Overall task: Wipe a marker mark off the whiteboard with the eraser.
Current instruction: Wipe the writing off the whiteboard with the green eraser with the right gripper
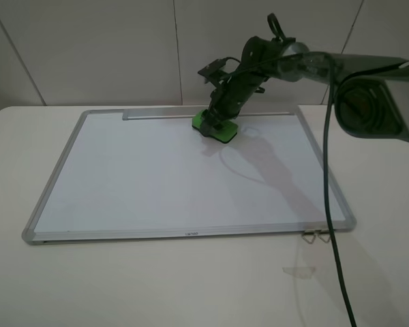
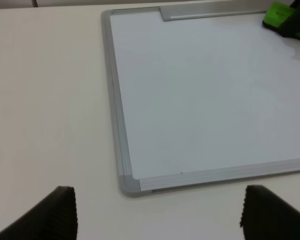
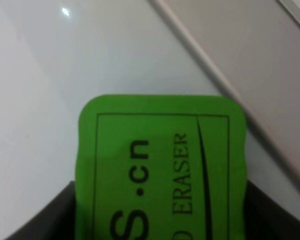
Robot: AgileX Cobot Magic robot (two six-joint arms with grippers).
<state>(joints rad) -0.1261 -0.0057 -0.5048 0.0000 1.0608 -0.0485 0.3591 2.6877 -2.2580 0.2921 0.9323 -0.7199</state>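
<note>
The whiteboard [image 1: 157, 177] lies flat on the table, its tray strip [image 1: 157, 114] along the far edge. My right gripper [image 1: 219, 117] reaches over that far edge near the middle and is shut on the green eraser [image 1: 215, 129], which rests on the board just below the strip. The right wrist view is filled by the eraser's top [image 3: 160, 160], with dark fingers [image 3: 57, 217] on both sides of it. My left gripper [image 2: 160, 220] is open, hovering off the board's near left corner [image 2: 130, 184]; the eraser [image 2: 282, 17] shows far off. No marker mark is visible in any view.
Two metal clips [image 1: 317, 236] stick out from the board's near right edge. The right arm's black cable [image 1: 334, 204] hangs across the board's right side. A small clear scrap [image 1: 300, 271] lies on the table in front.
</note>
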